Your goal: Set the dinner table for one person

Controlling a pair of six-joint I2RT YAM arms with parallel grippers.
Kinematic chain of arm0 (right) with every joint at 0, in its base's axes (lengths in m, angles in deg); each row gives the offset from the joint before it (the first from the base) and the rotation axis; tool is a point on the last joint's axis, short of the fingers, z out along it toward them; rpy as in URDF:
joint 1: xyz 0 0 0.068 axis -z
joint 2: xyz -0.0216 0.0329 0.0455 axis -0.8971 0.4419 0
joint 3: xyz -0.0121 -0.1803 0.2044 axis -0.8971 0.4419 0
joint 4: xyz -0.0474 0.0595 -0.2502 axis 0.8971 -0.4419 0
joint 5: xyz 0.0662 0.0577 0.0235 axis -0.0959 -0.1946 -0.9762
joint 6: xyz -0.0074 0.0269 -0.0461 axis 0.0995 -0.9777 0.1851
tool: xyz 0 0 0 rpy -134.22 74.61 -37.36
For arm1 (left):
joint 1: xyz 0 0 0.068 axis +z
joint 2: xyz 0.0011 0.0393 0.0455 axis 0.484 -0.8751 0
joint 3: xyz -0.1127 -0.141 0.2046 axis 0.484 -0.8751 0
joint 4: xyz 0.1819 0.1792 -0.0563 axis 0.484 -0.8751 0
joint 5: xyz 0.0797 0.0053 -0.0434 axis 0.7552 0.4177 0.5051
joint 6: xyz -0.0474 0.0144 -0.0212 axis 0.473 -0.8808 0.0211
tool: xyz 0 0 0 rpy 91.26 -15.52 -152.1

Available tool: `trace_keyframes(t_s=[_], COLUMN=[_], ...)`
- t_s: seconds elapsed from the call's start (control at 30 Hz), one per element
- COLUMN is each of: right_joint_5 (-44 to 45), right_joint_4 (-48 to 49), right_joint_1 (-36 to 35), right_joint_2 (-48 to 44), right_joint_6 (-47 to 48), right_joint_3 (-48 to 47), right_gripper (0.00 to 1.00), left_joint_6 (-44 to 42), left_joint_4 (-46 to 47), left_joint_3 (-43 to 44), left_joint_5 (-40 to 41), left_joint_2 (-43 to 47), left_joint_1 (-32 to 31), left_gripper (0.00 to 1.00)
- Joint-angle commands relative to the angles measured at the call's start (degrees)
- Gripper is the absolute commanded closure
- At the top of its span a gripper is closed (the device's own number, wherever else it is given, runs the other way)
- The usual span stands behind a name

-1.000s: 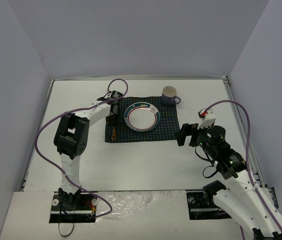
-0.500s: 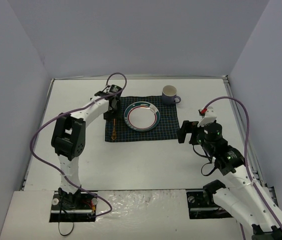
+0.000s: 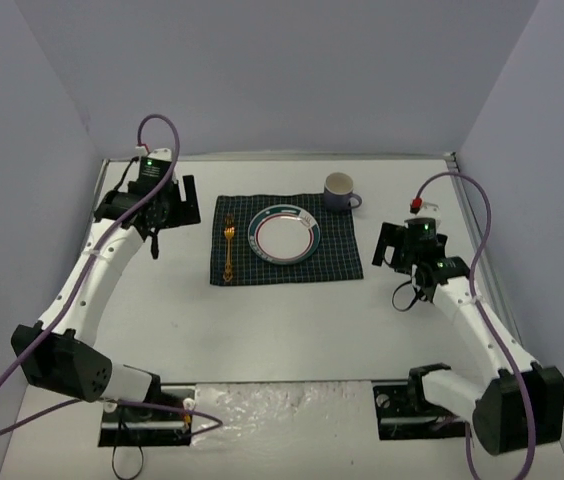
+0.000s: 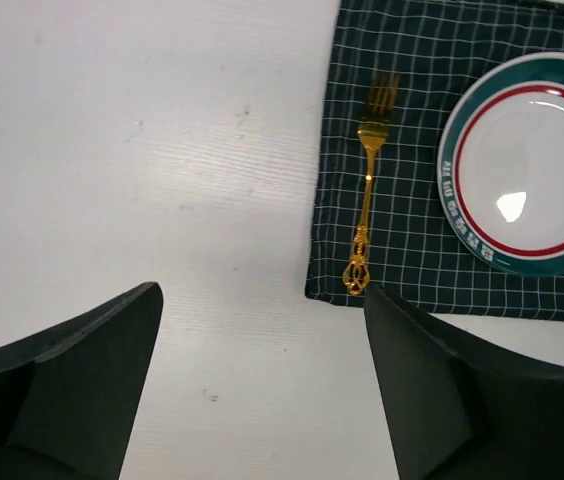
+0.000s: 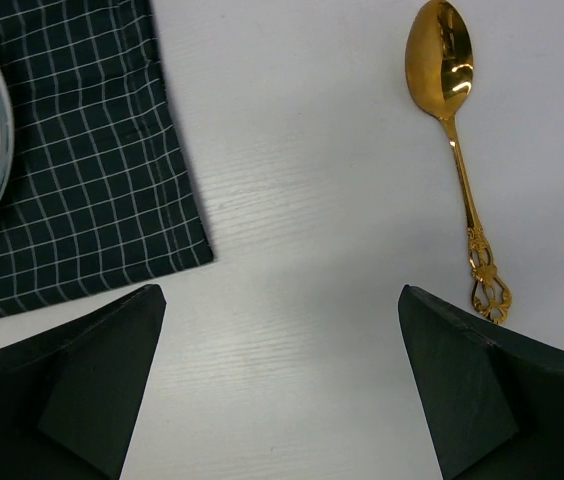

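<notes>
From above, the white dinner table [image 3: 262, 320] carries a checked cloth [image 3: 337, 262] at its centre, with a plate [image 3: 284, 235] on it, a gold fork [image 3: 228, 247] at the plate's 9 o'clock and a mug [image 3: 340, 190] at its 1 o'clock. A second ago the left gripper [image 3: 167, 205] was down over the fork at the cloth's left edge; it has since pulled off to the cloth's 10 o'clock, and the right gripper [image 3: 392, 245] has shifted to 3 o'clock. In the left wrist view that gripper [image 4: 262, 330] is spread wide and empty, the fork [image 4: 367, 190] lying straight beside the plate [image 4: 522, 165]. In the right wrist view the gripper [image 5: 282, 310] is likewise spread and empty, with a gold spoon [image 5: 457, 150] on bare tabletop at 1 o'clock, apart from the cloth [image 5: 82, 150]. The thin spoon could skid on the hard surface under a pinch, and a low finger might snag the cloth hem, dragging plate and fork askew.
</notes>
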State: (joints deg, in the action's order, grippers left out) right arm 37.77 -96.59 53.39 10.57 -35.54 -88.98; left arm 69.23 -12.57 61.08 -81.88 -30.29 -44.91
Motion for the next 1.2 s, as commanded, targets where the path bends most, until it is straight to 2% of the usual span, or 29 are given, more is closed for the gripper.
trace_keyframes(t_s=[0.0, 0.13, 0.3, 0.37, 0.53, 0.97, 1.17], right_joint_5=[2.65, -0.95, -6.50, -8.46, -10.69, -13.27, -16.39], right_joint_4=[4.11, 8.82, 14.66, 17.02, 18.22, 11.16, 10.23], right_joint_1=[3.74, 10.77, 19.93, 20.80, 23.30, 25.59, 25.65], right_joint_2=[7.42, 13.01, 19.26, 21.22, 25.39, 33.50, 37.10], right_joint_6=[0.97, 2.27, 6.72, 8.05, 10.13, 11.37, 10.54], right_joint_3=[-2.72, -1.84, -1.55, -1.24, -2.23, -6.08, -6.92], right_gripper=[0.00, 0.01, 0.04, 0.08, 0.14, 0.25, 0.37], left_joint_6=[-3.95, -4.47, -4.56, -4.56, -4.60, -4.74, -4.80], left_joint_4=[0.02, 2.69, 3.28, 3.04, 3.03, 3.39, 3.40], left_joint_3=[-7.88, -15.49, -19.39, -19.31, -19.92, -20.27, -20.38], left_joint_5=[0.35, 0.52, 0.50, 2.92, 2.99, 3.22, 3.82], left_joint_2=[8.48, 14.92, 18.02, 18.41, 19.26, 20.79, 20.61], left_joint_1=[4.35, 6.98, 9.47, 9.63, 9.98, 10.07, 10.09], left_gripper=[0.17, 0.06, 0.04, 0.04, 0.03, 0.03, 0.03])
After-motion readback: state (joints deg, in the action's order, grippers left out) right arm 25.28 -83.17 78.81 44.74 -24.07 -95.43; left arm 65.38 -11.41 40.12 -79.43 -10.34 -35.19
